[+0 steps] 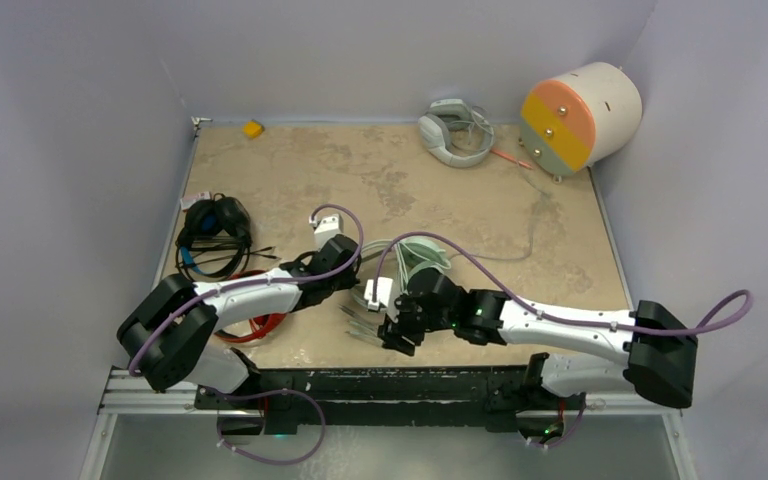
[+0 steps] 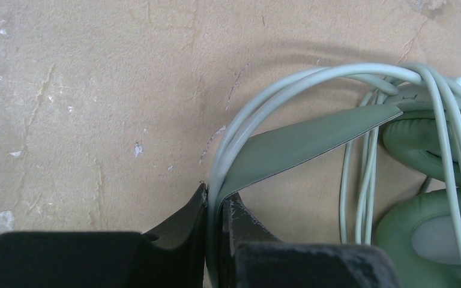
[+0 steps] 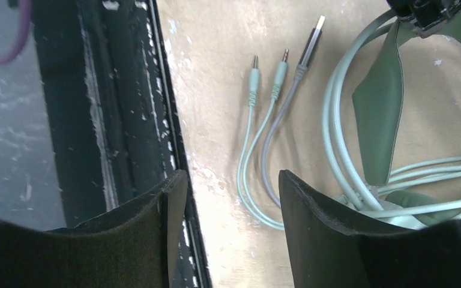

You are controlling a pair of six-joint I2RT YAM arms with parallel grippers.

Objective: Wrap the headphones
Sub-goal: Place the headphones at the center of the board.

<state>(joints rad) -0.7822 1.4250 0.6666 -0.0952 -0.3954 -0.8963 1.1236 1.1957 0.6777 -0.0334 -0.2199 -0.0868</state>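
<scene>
The left claw (image 2: 213, 201) is pinched shut on the mint-green headset (image 1: 422, 258), its fingers clamping the middle of the headband (image 2: 300, 144) together with a strand of the pale cable (image 2: 336, 71). From that pinch the cable arcs up in several loops over the band and across the ear cups (image 2: 408, 144), so the winding looks mostly on.

The right claw (image 3: 231, 180) stands with its jaws apart and holds nothing. It hovers low near the front edge of the table (image 1: 380, 170), just above the loose tail of the cable. The three plugs (image 3: 285, 60) lie flat on the table beyond its fingers, side by side.

The step in hand seems to be finishing the wrap on this headset. The next move probably calls for the right claw to close on the tail close to the plugs and carry it over the band, or tuck it under a loop, while the left claw steadies the band.

Farther out, the black-and-blue headset (image 1: 215, 235) sits near the left edge, and the red-and-black headset (image 1: 260, 325) lies partly under the left arm; both appear not yet wrapped
</scene>
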